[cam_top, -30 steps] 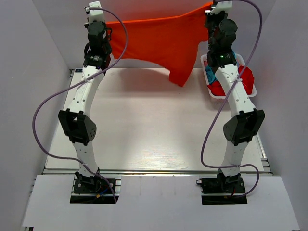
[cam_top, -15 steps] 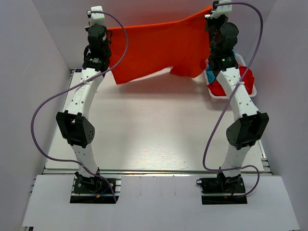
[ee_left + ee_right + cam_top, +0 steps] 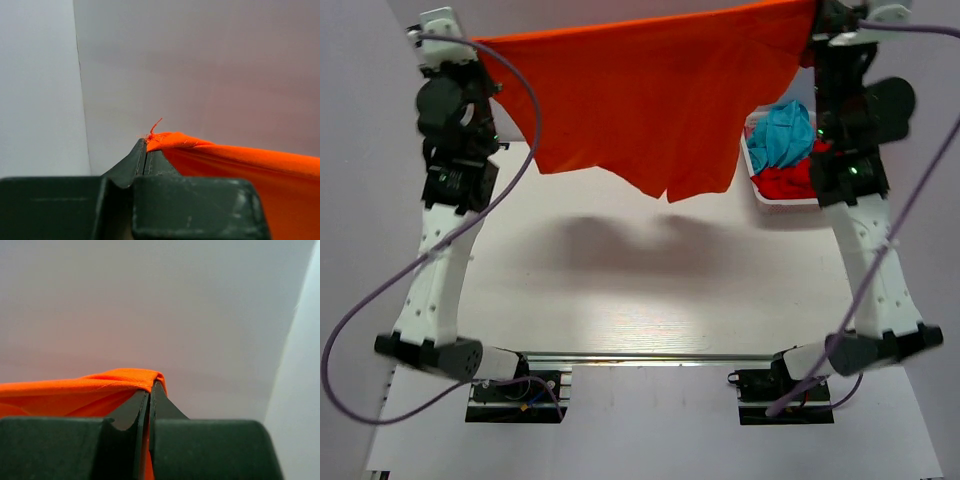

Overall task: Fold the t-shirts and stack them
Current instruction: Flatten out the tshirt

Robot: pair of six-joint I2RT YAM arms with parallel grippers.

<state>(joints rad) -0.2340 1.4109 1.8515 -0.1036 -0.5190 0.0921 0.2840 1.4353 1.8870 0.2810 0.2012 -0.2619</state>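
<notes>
My left gripper [image 3: 146,148] and right gripper [image 3: 150,390] each pinch a top corner of the orange shirt [image 3: 650,100], stretched above the table [image 3: 620,290].

Two arms are recorded. The left arm [image 3: 435,270] and right arm [image 3: 875,270] are built of white link shells with black joint housings. A lilac cable [image 3: 375,300] is looped loosely along each. Black base plates [image 3: 515,398] are fitted. The left end effector [image 3: 146,150] and right end effector [image 3: 150,390] are finished in dark matte plastic.
</notes>
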